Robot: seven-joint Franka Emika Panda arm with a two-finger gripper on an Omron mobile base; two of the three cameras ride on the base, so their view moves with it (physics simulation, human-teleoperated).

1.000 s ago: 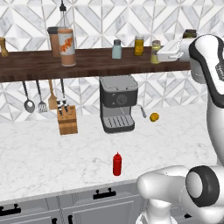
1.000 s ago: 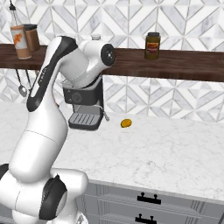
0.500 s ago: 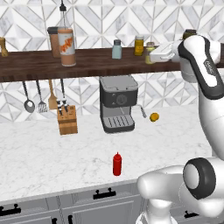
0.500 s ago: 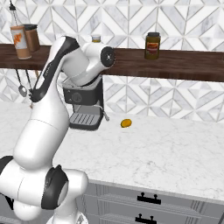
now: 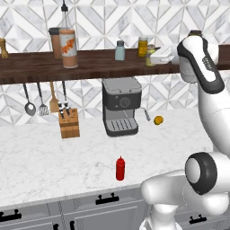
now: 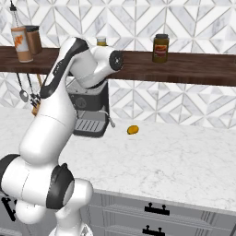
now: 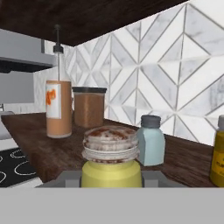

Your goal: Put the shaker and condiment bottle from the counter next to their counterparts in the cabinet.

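– One relation decides this placement, yes? Where the pale blue-grey shaker (image 7: 151, 140) sits from the hand.

– Yes. The gripper (image 7: 111, 177) is clamped on the shaker (image 7: 111, 159); its pale yellow body stands between the two fingers, cap up. In the hand view the pale blue-grey shaker is just beyond it and off to the right, standing on the cabinet (image 7: 35, 140).

– Are the two touching?

– They overlap in that view, but I read it as one being in front of the other. I can't tell how much gap there is.

– And the long axis?

– Both are upright, so I see no need for tilting. My guess is a short push forward, landing on bare plank left of the pale blue-grey shaker.

– Anything crowding that spot?

– The tall orange-labelled bottle (image 7: 58, 107) is well to the left of the pale blue-grey shaker, beside a brown jar (image 7: 89, 107). A yellow jar (image 7: 217, 153) is on its right. The open wood between looks ample.

– And the condiment bottle (image 5: 120, 168)?

– Far below the pale blue-grey shaker, upright on the counter (image 5: 36, 166), not yet handled.
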